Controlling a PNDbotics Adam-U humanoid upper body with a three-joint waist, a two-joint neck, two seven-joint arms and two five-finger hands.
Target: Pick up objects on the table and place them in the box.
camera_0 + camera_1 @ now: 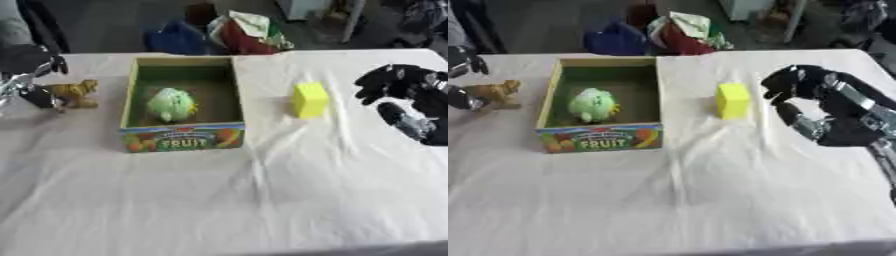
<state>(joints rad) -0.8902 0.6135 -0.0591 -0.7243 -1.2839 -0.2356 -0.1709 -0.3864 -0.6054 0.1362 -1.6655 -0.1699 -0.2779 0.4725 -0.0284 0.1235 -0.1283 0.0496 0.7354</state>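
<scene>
Yellow block stands near the worktop's far edge, just right of the box. My right robot hand hovers beside it, fingers curled, holding nothing. My left robot hand is open.

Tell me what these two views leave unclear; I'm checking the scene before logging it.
- Left robot hand: cut off by the left edge in both views; whether it touches the brown toy cannot be told.
- Brown toy: clearly an animal figure.
- Green thing in the box: a pale rounded plush toy with a face.
- Right robot hand: fingers curled beside the yellow block, apart from it; forearm cut by the right edge.
</scene>
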